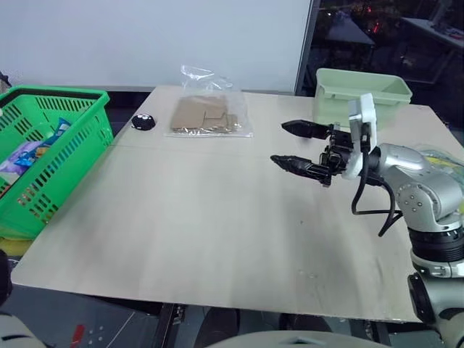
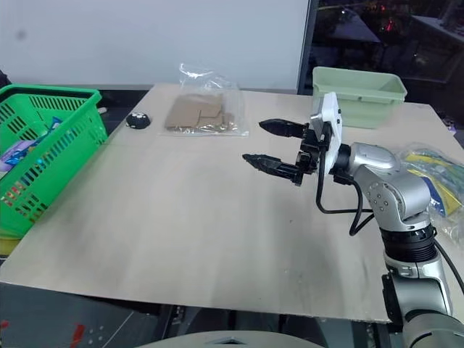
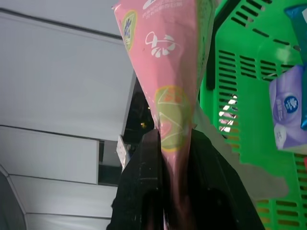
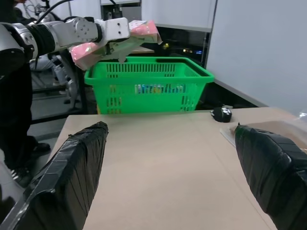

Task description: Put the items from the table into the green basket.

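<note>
Beige table [image 1: 217, 217] beside the green basket [image 4: 148, 84]: the left gripper [image 3: 175, 143], clamped on the pink packet [image 3: 168, 62], holds it over the basket pending release, while the right gripper [image 1: 297, 147] hangs wide open and empty near the cardboard bag [image 1: 209, 116].

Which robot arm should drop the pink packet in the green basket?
The left. Its tool is shut on the pink packet above the green basket. The right tool is open, empty, over the table.
</note>
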